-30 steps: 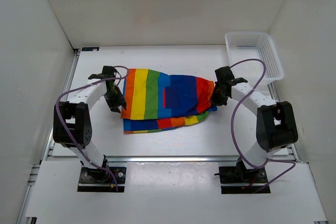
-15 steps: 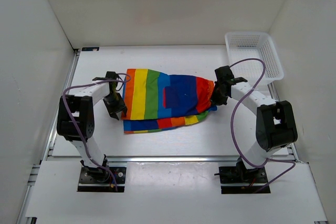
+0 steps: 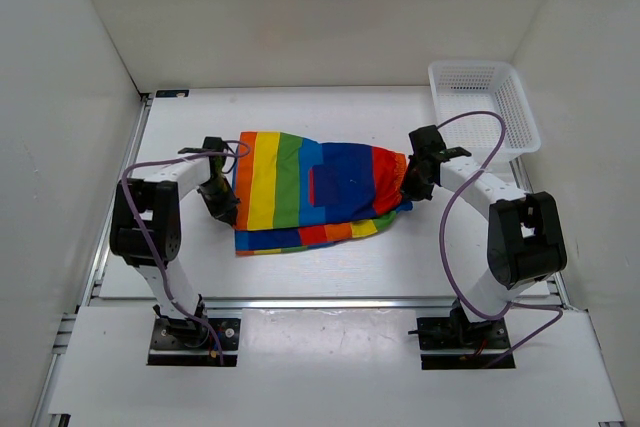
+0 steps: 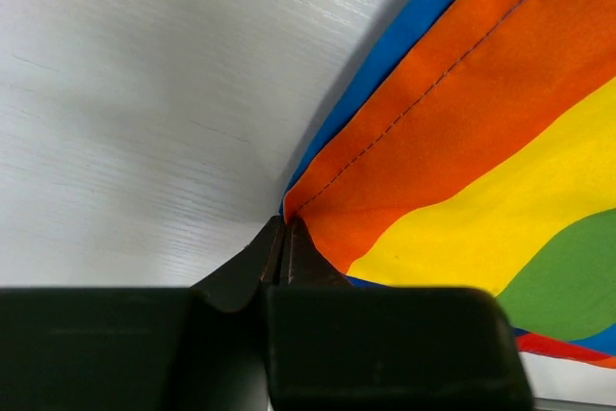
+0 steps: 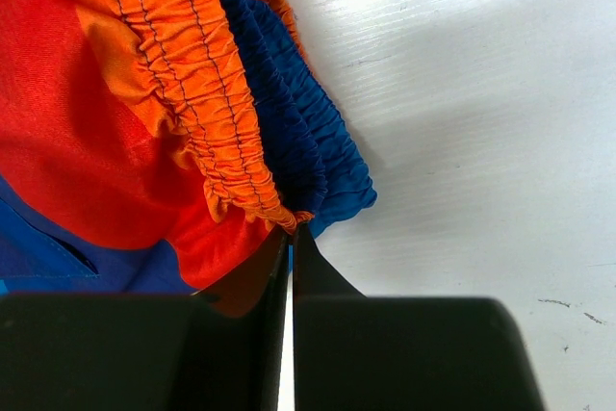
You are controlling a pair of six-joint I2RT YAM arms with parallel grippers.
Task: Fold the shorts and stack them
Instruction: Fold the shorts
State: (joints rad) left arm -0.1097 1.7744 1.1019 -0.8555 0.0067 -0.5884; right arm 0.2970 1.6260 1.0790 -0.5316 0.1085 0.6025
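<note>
The rainbow-striped shorts (image 3: 310, 187) lie spread across the middle of the table, roughly folded, with a lower layer showing along the near edge. A blue patch pocket faces up. My left gripper (image 3: 229, 213) sits at their left edge. In the left wrist view it (image 4: 286, 230) is shut, its tips pinching the corner of the orange hem (image 4: 404, 132). My right gripper (image 3: 408, 188) is at the right end. There it (image 5: 292, 233) is shut on the gathered orange waistband (image 5: 207, 113), with the blue gathered layer (image 5: 308, 156) just beside it.
A white mesh basket (image 3: 485, 107) stands at the back right corner. White walls close in the table on the left, back and right. Purple cables loop from both arms over the table near each elbow.
The left arm has shifted a little nearer the shorts' left hem, and its gripper has closed on the orange corner. The right gripper and the shorts have barely moved.
</note>
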